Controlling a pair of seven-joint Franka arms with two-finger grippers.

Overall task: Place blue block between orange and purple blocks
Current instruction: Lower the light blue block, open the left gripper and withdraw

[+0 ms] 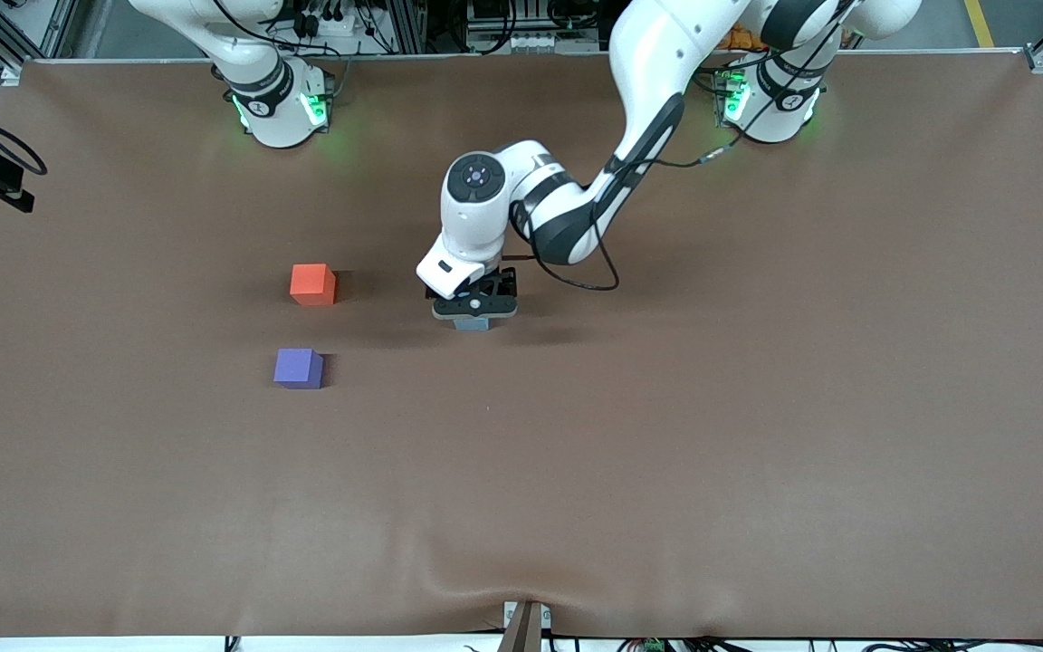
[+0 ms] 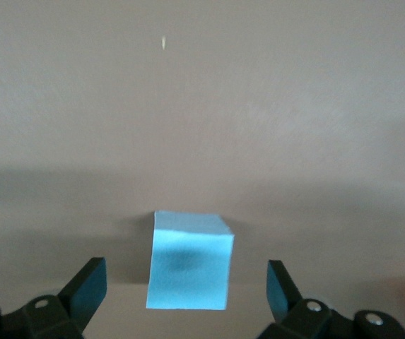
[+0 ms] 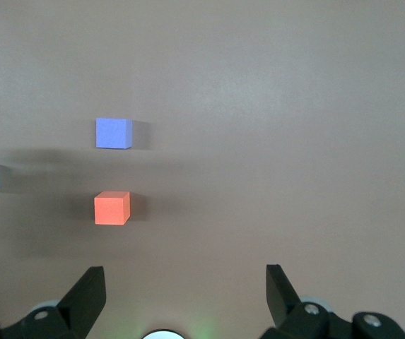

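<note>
Orange block (image 1: 312, 283) and purple block (image 1: 298, 369) sit apart on the worktop (image 1: 757, 407). Blue block (image 2: 189, 261) rests below the left gripper (image 2: 186, 286) fingers (image 2: 89, 286), released, not touching. Right gripper (image 3: 185, 293) waits, fingers spread, over the worktop.

blue block (image 1: 473, 323): on the table (image 1: 757, 407), mid-table, toward the left arm's end from the other two cubes, well apart from them
orange block (image 1: 312, 283): farther from front camera than purple block (image 1: 298, 369), gap between them
left gripper (image 1: 474, 306): well above blue block, fingers open, seemingly not touching
right gripper (image 3: 184, 300): raised over table, waiting
</note>
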